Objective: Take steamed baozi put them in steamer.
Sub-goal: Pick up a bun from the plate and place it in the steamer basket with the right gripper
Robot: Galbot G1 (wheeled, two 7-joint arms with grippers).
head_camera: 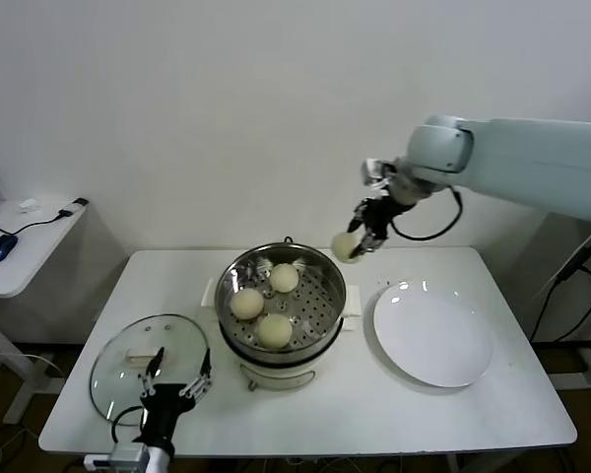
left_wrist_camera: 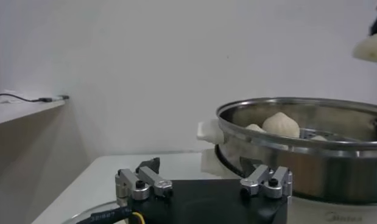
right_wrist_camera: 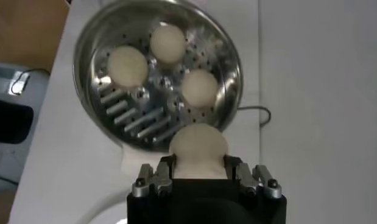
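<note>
**Fourth bun held above steamer rim**

The right gripper (head_camera: 353,241) is clamped on a bun (head_camera: 346,246), fingers pressed to its two sides; in the right wrist view the gripper body cuts off the bun's near part. It hangs in the air just beyond the far right rim of the steamer (head_camera: 282,337), clear of it. Below and nearer than the gripper, three buns (head_camera: 275,330) lie on the perforated tray, apart from one another. In the left wrist view the pot wall hides most of them. Faint lettering on the steamer base there is too dim to read.

The plate (head_camera: 432,335) lies below and to the right of the right gripper, bare. The left gripper (head_camera: 177,386) hangs spread wide, holding nothing, at the near edge of the lid (head_camera: 128,360), clear of the glass.
</note>
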